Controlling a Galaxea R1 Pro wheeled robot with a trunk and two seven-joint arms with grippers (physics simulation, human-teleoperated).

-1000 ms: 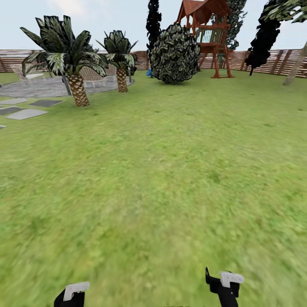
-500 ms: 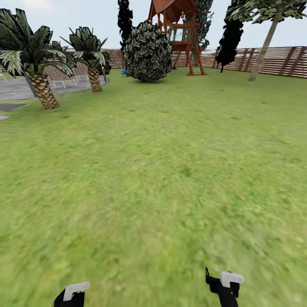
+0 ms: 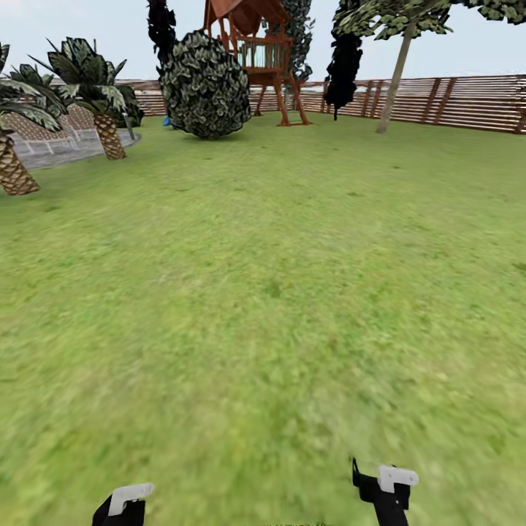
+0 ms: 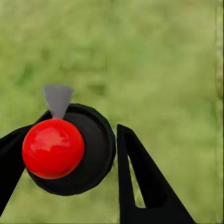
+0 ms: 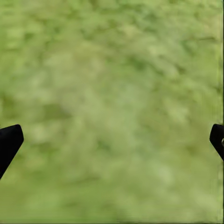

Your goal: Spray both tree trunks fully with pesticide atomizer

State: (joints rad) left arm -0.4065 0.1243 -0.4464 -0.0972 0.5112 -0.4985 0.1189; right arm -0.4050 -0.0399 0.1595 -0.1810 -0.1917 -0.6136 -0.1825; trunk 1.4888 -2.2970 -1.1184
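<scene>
The left pincer (image 4: pixel 93 163) was clamped on the pesticide atomizer (image 4: pixel 70 149) (red-capped), the right pincer (image 5: pixel 112 140) gaped empty; next, approaching the leaning tree trunk (image 3: pixel 394 84)

Bright, even daylight under a pale sky (image 3: pixel 109 29), with no hard shadows on the grass (image 3: pixel 277 292). Smeared and soft in the near lawn, sharper toward the far fence (image 3: pixel 467 102). Grass blurred to green blotches in both wrist views. Soft glossy highlight on the red ball (image 4: pixel 53 148). Dark foliage (image 3: pixel 343 69) nearly black, detail lost.
</scene>
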